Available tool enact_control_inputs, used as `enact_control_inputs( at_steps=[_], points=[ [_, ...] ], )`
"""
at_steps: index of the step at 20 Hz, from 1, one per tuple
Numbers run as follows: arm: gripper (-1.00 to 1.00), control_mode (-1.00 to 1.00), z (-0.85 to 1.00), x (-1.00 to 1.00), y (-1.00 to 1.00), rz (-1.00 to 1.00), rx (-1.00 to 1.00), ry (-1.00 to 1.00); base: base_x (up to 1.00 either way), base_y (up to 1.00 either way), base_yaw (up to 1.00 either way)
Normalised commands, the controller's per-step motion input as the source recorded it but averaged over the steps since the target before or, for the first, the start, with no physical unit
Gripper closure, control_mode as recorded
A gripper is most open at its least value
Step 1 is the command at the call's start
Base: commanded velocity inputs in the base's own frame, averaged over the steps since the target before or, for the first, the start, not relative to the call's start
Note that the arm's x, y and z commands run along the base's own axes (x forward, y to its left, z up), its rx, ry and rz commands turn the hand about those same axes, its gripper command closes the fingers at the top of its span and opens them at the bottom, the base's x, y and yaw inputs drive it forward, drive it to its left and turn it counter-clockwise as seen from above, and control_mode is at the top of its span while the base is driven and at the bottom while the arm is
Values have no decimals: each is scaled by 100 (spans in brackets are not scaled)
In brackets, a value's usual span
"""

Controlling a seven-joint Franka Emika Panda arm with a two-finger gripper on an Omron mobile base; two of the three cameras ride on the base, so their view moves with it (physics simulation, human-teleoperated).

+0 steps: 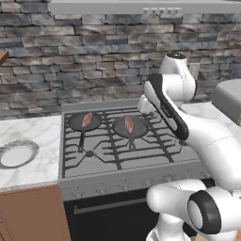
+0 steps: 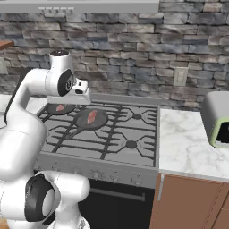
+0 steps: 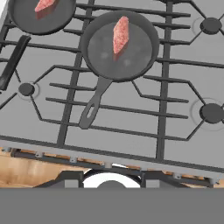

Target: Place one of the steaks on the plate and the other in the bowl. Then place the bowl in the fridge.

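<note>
Two pinkish-red raw steaks, one in the dark round frying pan at upper centre of the hand view, its long axis running up-frame, the other at upper left in a second pan, await lifting. Nothing is plated; we see the grey-rimmed plate bare at lower left. We cannot tell the gripper's spread.

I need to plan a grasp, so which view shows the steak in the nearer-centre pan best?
The hand view: it looks almost straight down on the steak in its pan, large and unobstructed. The left base view shows it small and slanted; the right base view shows it small too, beside the arm.
</note>
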Motion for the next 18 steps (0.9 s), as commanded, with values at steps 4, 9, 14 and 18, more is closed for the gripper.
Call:
enact_control_inputs(
  at_steps=[4, 9, 14, 18],
  points=[
    [-100, -100, 0, -34, 0, 0, 0, -11, 0, 0, 0],
    [-100, -100, 0, -58, 3, 0, -4, -21, 0, 0, 0],
    [-100, -100, 6, -55, 0, 0, 0, -19, 0, 0, 0],
    [-100, -100, 17, -61, 0, 0, 0, -3, 0, 0, 0]
  ],
)
